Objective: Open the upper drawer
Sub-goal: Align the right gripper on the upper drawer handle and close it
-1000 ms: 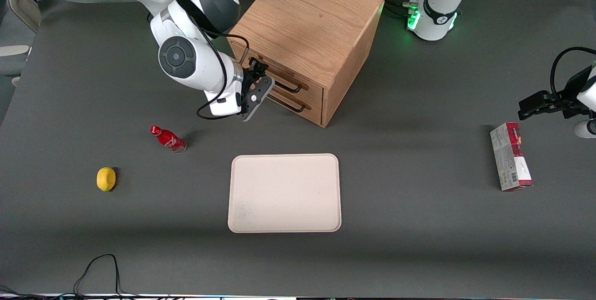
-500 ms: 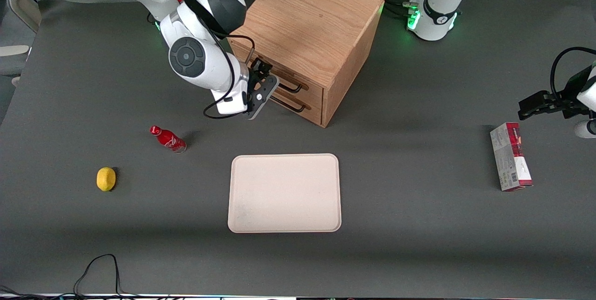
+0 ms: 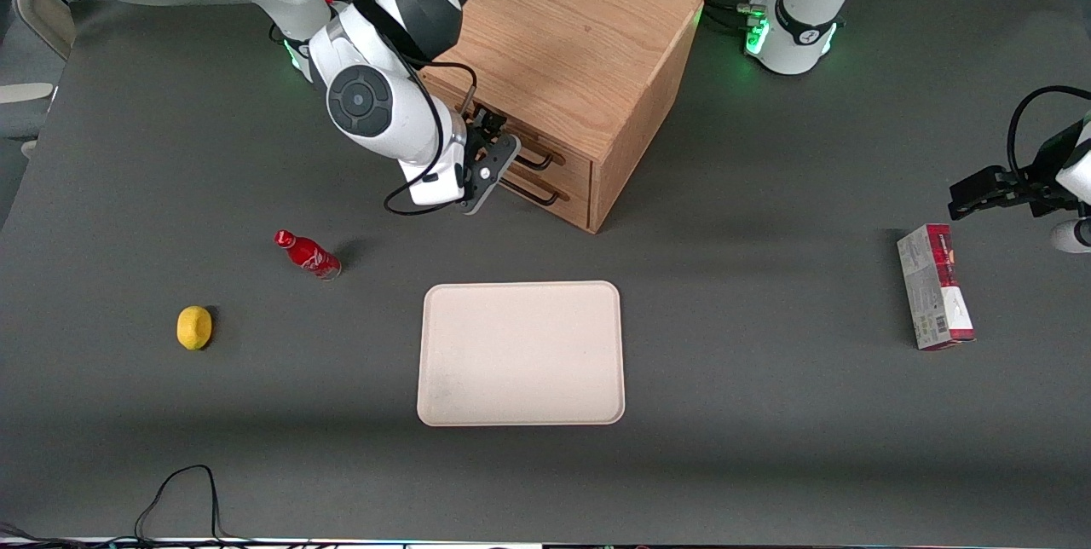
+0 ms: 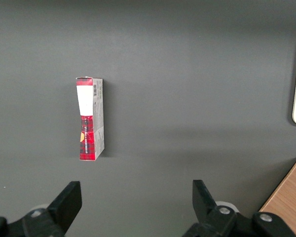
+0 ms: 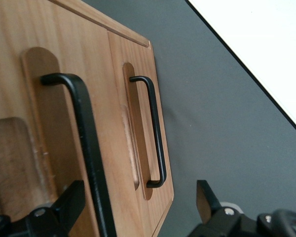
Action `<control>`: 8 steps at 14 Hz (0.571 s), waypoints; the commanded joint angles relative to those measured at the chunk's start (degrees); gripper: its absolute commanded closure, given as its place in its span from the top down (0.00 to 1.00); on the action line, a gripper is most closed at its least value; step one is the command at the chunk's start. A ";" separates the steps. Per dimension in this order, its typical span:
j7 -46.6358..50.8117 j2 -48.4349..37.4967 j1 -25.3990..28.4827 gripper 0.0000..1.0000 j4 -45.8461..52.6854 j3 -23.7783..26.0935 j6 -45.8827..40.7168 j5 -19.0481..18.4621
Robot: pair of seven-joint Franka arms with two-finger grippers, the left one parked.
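Currently the right arm's black two-finger gripper [image 3: 487, 165] sits in front of the cube-shaped light-oak cabinet [image 3: 562, 29], upper middle of the front view. Its fingers are spread wide and hold nothing. The shallow oak upper drawer [image 5: 64, 143] is shut; its thin black bar handle [image 5: 86, 148] lies between the fingertips. Advance squarely, close on the upper bar only, avoid the lower drawer's handle [image 5: 155, 133], then pull straight out.
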 commanded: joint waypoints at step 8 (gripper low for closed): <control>-0.80 0.77 1.88 1.00 -2.07 -0.55 4.67 1.06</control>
